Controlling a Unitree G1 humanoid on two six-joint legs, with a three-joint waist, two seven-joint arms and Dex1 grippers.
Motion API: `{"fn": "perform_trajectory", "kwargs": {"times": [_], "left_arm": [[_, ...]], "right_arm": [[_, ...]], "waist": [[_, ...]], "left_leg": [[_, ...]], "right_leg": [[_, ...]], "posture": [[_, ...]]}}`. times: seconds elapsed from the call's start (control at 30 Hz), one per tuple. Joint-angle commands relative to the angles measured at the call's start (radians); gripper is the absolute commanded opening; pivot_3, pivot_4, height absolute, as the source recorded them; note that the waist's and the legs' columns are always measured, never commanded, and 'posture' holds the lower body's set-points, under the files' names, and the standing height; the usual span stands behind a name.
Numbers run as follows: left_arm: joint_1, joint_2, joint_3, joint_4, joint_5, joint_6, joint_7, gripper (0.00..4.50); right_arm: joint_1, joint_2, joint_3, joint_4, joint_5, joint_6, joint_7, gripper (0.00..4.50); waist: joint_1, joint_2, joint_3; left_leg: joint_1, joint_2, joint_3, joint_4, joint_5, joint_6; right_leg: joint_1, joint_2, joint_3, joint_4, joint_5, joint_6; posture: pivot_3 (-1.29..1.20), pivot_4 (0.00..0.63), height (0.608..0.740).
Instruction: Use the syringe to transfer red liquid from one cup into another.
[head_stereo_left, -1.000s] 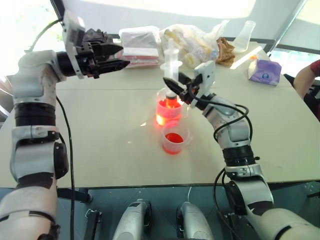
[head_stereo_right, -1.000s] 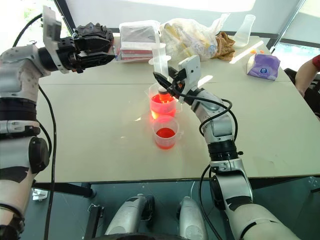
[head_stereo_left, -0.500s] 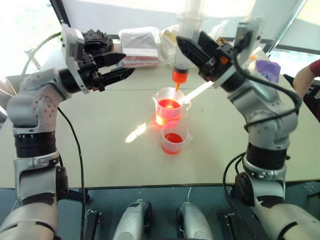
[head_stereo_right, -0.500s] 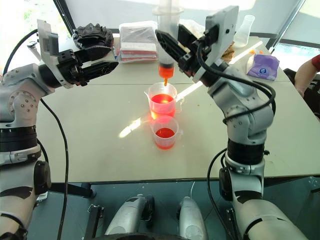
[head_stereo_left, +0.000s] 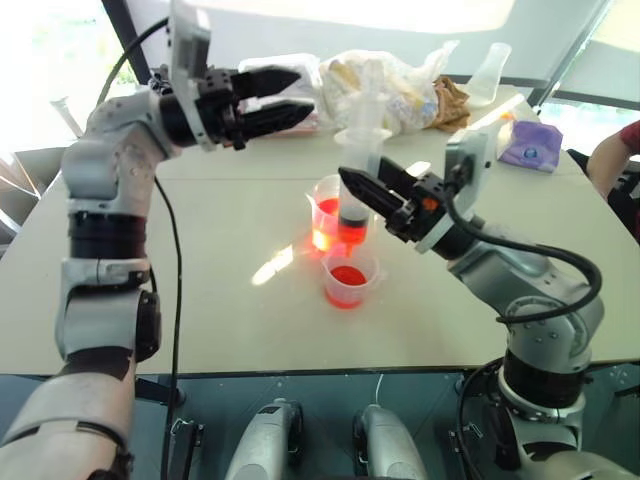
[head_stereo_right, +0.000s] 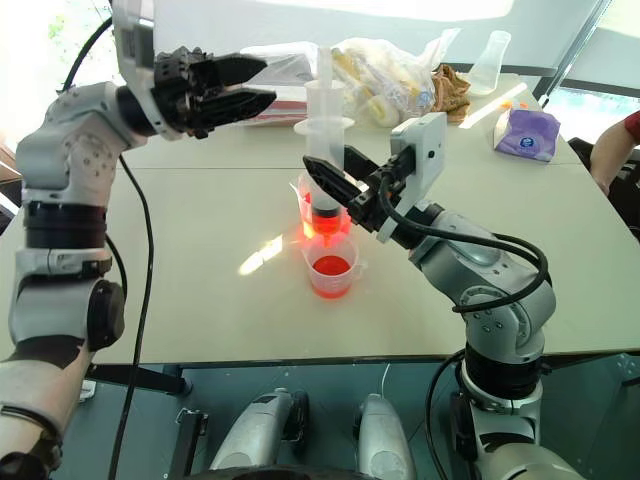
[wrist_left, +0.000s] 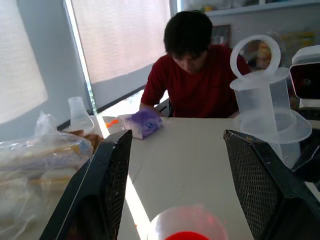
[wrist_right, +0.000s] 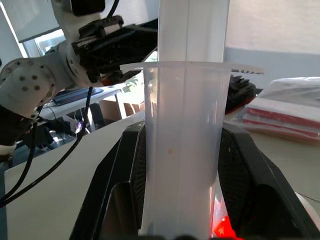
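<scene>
My right gripper (head_stereo_left: 358, 196) is shut on the barrel of the clear syringe (head_stereo_left: 361, 150), which it holds upright with the plunger sticking up. The syringe's lower end shows in front of the tall handled beaker (head_stereo_left: 326, 222) of red liquid (head_stereo_left: 322, 236) and just above the short cup (head_stereo_left: 347, 283), which holds some red liquid too. Whether the tip is inside either cup I cannot tell. In the right wrist view the barrel (wrist_right: 182, 150) sits between both fingers (wrist_right: 129, 185). My left gripper (head_stereo_left: 300, 92) hovers open behind and to the left of the syringe, level with its top, pointing right.
At the table's back lie plastic bags (head_stereo_left: 392, 80), a conical flask (head_stereo_left: 489, 70) and a purple packet (head_stereo_left: 528, 143). A person in red (wrist_left: 196, 80) sits at the far right corner. Stacked packets (head_stereo_right: 285, 95) lie behind the left gripper.
The right gripper lifted the syringe out of the beaker, raised it high, then brought it down and nearer, in front of the beaker. The left gripper moved right and a little up.
</scene>
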Motion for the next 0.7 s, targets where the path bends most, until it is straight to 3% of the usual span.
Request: {"fn": "perform_trajectory", "kwargs": {"times": [0.03,0.3,0.67,0.7], "left_arm": [[-0.106,-0.031,-0.006,0.084,0.011,-0.073,-0.050,3.05],[-0.224,-0.102,-0.031,0.249,0.048,-0.177,-0.156,3.05],[-0.195,-0.161,-0.109,0.288,0.162,-0.330,-0.209,3.05],[-0.196,-0.167,-0.104,0.291,0.156,-0.326,-0.214,2.49]], "right_arm": [[-0.002,0.000,0.000,-0.042,0.012,-0.032,-0.010,1.49],[0.010,-0.027,0.015,-0.046,-0.006,-0.044,-0.012,1.49],[-0.021,-0.056,0.049,-0.036,-0.025,-0.042,-0.008,1.49],[-0.023,-0.060,0.052,-0.033,-0.028,-0.043,-0.006,1.49]], "waist": [[0.001,0.000,0.000],[-0.002,0.000,0.000],[0.002,0.000,0.000],[0.002,0.000,0.000]], "left_leg": [[0.000,0.000,0.000,0.000,-0.001,0.001],[0.000,0.000,0.000,0.000,-0.002,0.006],[0.000,0.000,0.000,0.001,-0.003,0.006],[0.000,0.000,0.000,0.001,-0.003,0.006]], "right_leg": [[0.000,0.000,0.000,0.000,0.000,0.000],[0.000,0.001,0.000,0.000,0.000,0.000],[0.001,0.000,0.000,0.000,0.000,0.000],[0.001,0.000,0.000,0.000,0.000,0.000]], "posture": [[0.00,0.150,0.740],[0.00,0.150,0.740],[0.00,0.150,0.740],[0.00,0.150,0.740]]}}
